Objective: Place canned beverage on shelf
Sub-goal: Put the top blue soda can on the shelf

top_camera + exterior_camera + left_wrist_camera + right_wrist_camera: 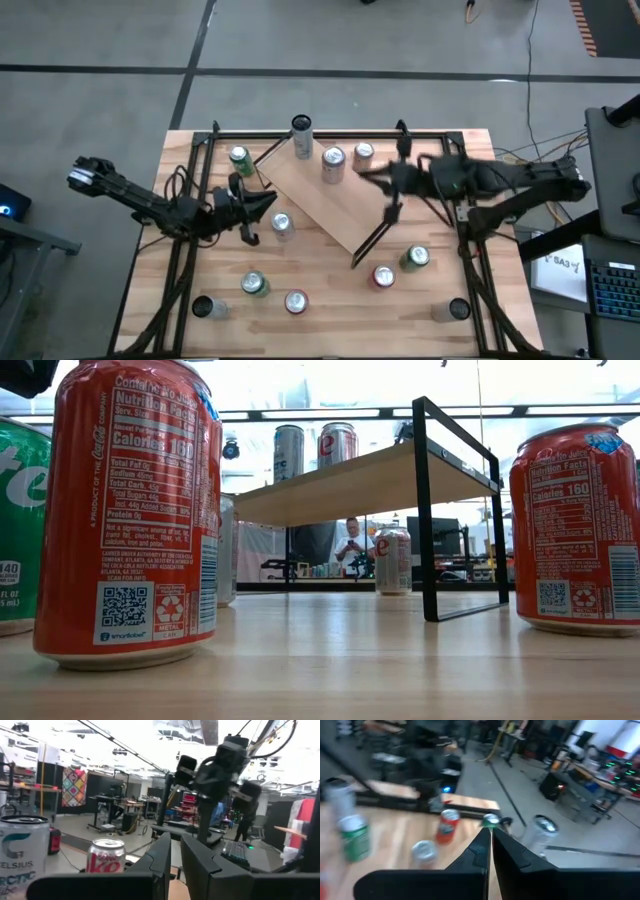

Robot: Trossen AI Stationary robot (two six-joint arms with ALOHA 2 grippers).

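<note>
The shelf [330, 200] is a light-wood board on black end frames, lying aslant at the table's middle; it also shows in the low view [360, 485]. Two cans stand upright on its far end: a silver Celsius can [302, 128] [22, 852] and a Diet Coke can [333, 160] [106, 856]. My left gripper [268, 200] [176, 852] is shut and empty at the shelf's left edge. My right gripper [365, 173] [491, 840] is shut and empty above the shelf's far right side. Neither gripper holds a can.
Loose cans stand around the table: a green one [240, 158] at the far left, a silver one [283, 224] by the left gripper, one [363, 153] behind the shelf, several along the near side [297, 300], and a red one [383, 276] and a green one [415, 258] at the right. Black rails frame the tabletop [190, 250].
</note>
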